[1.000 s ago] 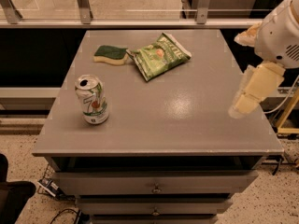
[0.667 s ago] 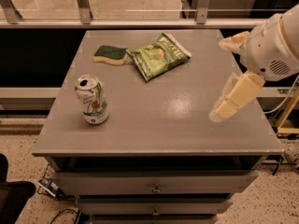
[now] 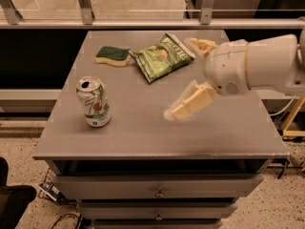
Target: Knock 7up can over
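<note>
The 7up can (image 3: 95,102) stands upright near the front left of the grey table (image 3: 143,137). It is silver-white with a green lower band and a "7" logo. My gripper (image 3: 180,78) hovers over the middle of the table, to the right of the can and well apart from it. It is open and empty. One cream finger (image 3: 190,101) points down-left toward the can, and the other finger (image 3: 202,45) sits higher, near the chip bag.
A green chip bag (image 3: 161,57) and a green-and-yellow sponge (image 3: 113,55) lie at the back of the table. The white arm (image 3: 267,63) reaches in from the right. Drawers (image 3: 157,190) sit below the tabletop. A rail runs behind the table.
My gripper and arm have moved left from the table's right edge toward the middle, closer to the can. The can, bag and sponge have not moved.
</note>
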`<state>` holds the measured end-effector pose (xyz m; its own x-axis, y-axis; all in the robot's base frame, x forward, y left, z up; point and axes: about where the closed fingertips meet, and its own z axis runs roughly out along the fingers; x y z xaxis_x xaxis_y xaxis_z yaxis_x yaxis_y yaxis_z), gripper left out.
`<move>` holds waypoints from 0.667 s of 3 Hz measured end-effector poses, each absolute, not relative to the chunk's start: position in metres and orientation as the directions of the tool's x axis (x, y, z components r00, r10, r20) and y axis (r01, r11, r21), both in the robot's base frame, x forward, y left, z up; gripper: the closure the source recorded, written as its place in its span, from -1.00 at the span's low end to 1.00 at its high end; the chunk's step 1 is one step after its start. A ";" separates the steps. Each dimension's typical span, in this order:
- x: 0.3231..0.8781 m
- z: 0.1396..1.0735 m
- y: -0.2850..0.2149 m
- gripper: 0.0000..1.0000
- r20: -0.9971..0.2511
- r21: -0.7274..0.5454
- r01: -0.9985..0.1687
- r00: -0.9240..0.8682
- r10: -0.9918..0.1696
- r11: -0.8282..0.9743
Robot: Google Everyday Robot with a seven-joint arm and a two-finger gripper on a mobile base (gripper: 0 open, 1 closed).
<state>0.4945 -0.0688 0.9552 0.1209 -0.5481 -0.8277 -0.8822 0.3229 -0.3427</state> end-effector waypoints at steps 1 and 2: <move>0.499 0.966 -0.033 -1.00 -0.915 -0.302 -0.883 0.162 -0.371 0.359; 0.495 0.978 -0.017 -1.00 -0.929 -0.288 -0.891 0.172 -0.327 0.350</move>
